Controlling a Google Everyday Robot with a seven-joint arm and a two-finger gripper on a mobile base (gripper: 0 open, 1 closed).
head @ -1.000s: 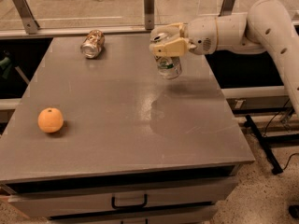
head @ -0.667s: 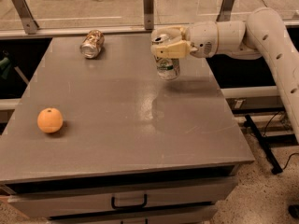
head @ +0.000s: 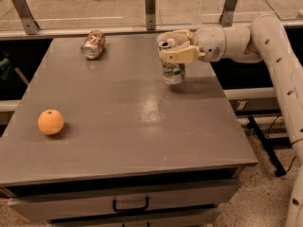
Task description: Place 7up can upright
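Observation:
The 7up can [head: 173, 73], silver-white with green markings, stands upright at the back right of the grey table [head: 132, 126]. Its base is at or just above the surface. My gripper [head: 171, 47] reaches in from the right and its cream fingers [head: 179, 55] are closed around the can's upper part. The can's silver top shows between the fingers.
A gold-tan can [head: 93, 44] lies on its side at the table's back left. An orange [head: 50, 122] sits near the left edge. A railing with metal posts [head: 150, 4] runs behind the table. A drawer handle [head: 130, 205] is below the front edge.
The gripper has lowered the can slightly toward the table. The gold-tan can and the orange have not moved.

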